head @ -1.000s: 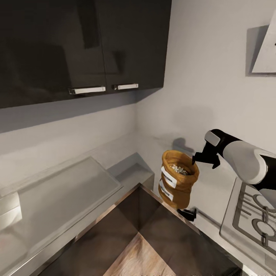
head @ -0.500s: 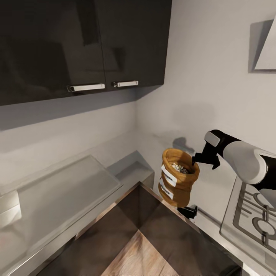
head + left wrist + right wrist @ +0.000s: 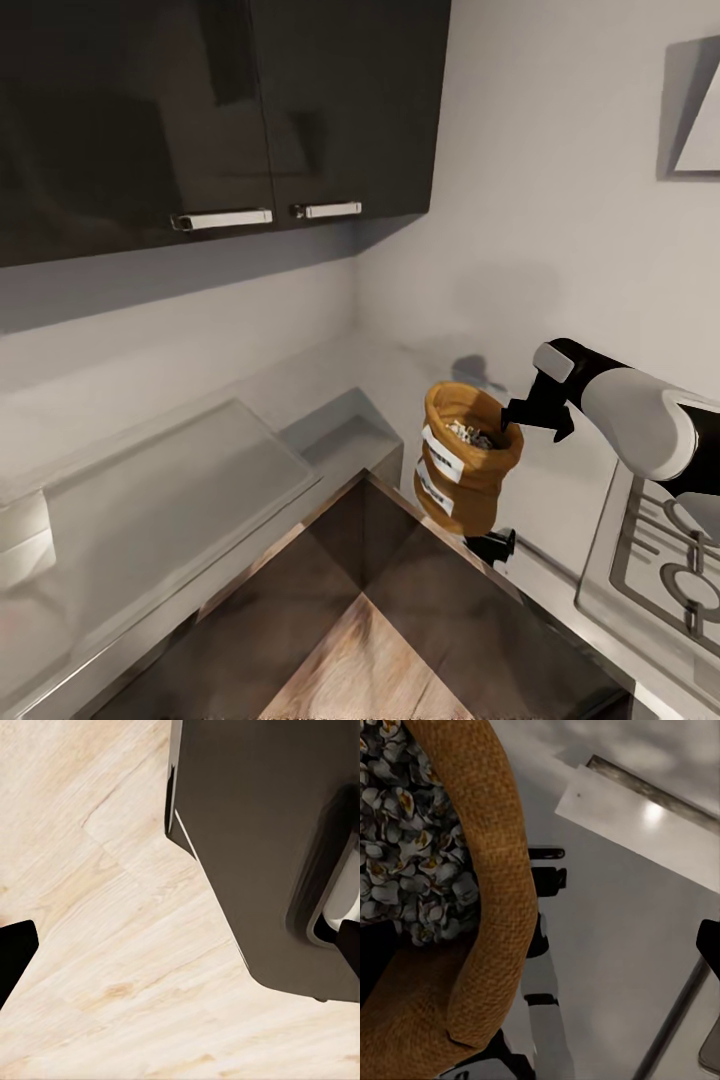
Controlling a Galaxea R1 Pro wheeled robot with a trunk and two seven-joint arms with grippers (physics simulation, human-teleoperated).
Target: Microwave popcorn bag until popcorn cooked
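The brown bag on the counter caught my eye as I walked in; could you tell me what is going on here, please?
The robot's right gripper is open around the rolled rim of the popcorn bag, which stands on the grey countertop, near the corner of the kitchen. The bag stands upright and open, with pale popcorn visible inside. The gas hob sits just beside the right arm. The left wrist camera looks down on the wooden floor.

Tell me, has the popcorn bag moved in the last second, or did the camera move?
The camera moved. The popcorn bag stands on the countertop and barely shifts against it; the whole picture shifted, so the camera moved.
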